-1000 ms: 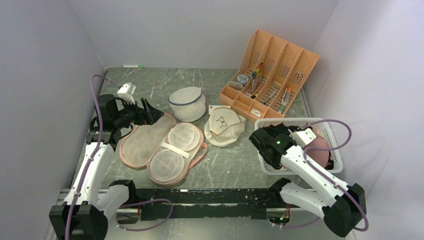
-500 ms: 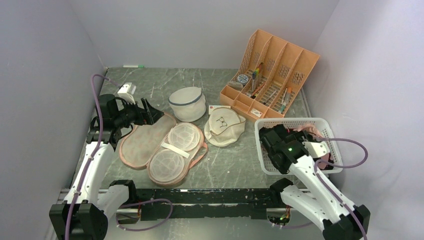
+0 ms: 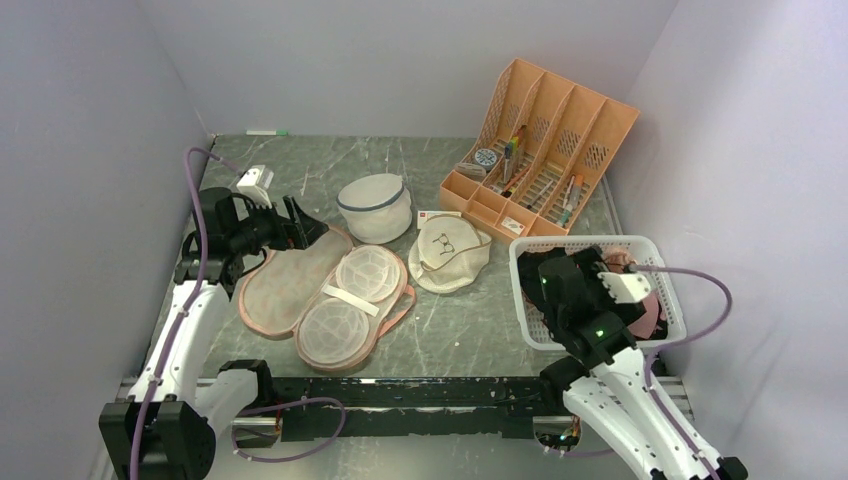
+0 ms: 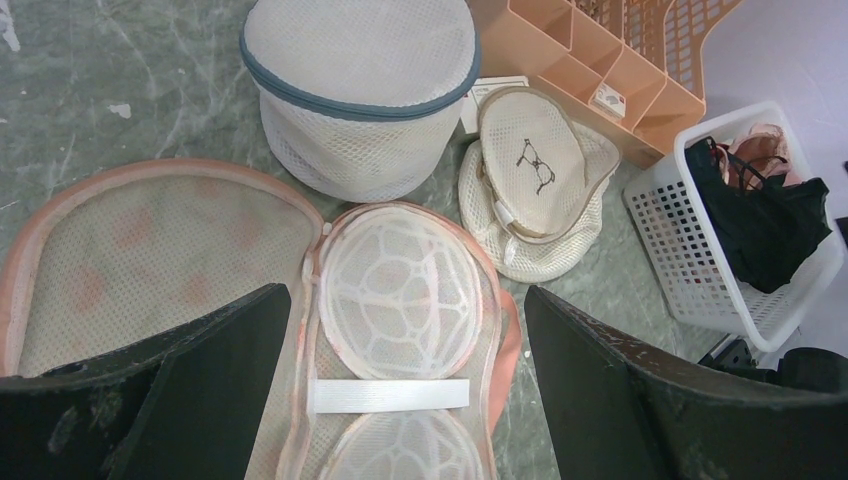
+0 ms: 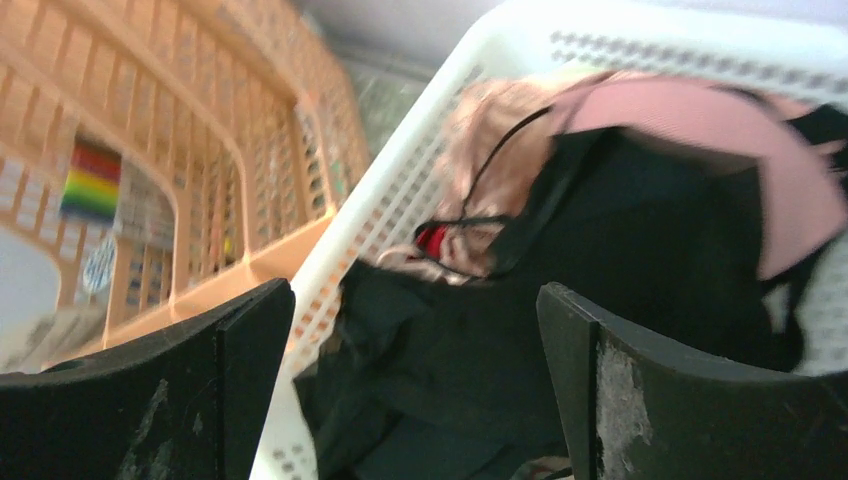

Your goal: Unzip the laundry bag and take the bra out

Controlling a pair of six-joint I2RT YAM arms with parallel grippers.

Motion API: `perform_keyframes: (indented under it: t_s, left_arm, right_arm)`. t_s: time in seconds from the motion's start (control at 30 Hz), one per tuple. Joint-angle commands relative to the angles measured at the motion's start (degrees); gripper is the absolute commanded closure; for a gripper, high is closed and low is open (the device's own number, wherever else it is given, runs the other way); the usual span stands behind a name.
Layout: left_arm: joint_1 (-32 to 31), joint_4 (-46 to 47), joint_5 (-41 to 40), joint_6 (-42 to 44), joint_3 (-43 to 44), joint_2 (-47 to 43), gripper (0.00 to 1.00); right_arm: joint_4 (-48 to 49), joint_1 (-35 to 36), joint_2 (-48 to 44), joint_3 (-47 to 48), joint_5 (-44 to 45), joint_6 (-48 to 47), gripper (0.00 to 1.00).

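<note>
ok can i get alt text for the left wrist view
The laundry bag lies unzipped and spread open on the table, framed by the open left gripper. At far right the black bra sits in a white basket with pink garments.

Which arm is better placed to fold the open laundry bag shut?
Left, probably: the left gripper hangs open at the flap of the laundry bag, while the right gripper is open over the basket holding the bra.
</note>
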Motion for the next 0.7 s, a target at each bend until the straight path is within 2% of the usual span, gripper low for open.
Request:
perform_keyframes:
  t_s: [0.0, 0.1, 0.23, 0.33, 0.43, 0.53, 0.67]
  left_arm:
    - [-0.3, -0.1, 0.1, 0.7, 0.1, 0.7, 0.01]
    - [-0.3, -0.4, -0.3, 0.8, 0.2, 1.2, 0.0]
    - [-0.3, -1.3, -2.7, 0.7, 0.5, 1.7, 0.01]
    - [-0.3, -2.7, -6.6, 0.6, 1.0, 2.1, 0.0]
    - [-0.3, -3.9, -9.4, 0.4, 1.6, 2.8, 0.01]
    - [-0.2, -4.9, -12.1, 0.2, 1.9, 3.4, 0.01]
    - [0.0, -6.6, -17.4, -0.5, 2.6, 4.5, 0.01]
  right_arm:
    - [29.8, -0.3, -1.1, -4.7, -16.6, -28.6, 0.05]
    - [38.8, -0.3, 1.4, -4.7, -32.8, -41.0, 0.0]
    - [46.1, -0.3, 7.9, -2.8, -63.8, -49.4, 0.0]
    - [50.2, -0.2, 15.9, -1.5, -82.4, -49.1, 0.0]
    - [58.5, 0.5, 25.3, -2.2, -98.2, -45.0, 0.0]
    - [65.6, 6.5, 33.1, -2.7, -101.9, -42.8, 0.0]
    - [64.7, 19.4, 40.7, 1.2, -93.9, -45.4, 0.0]
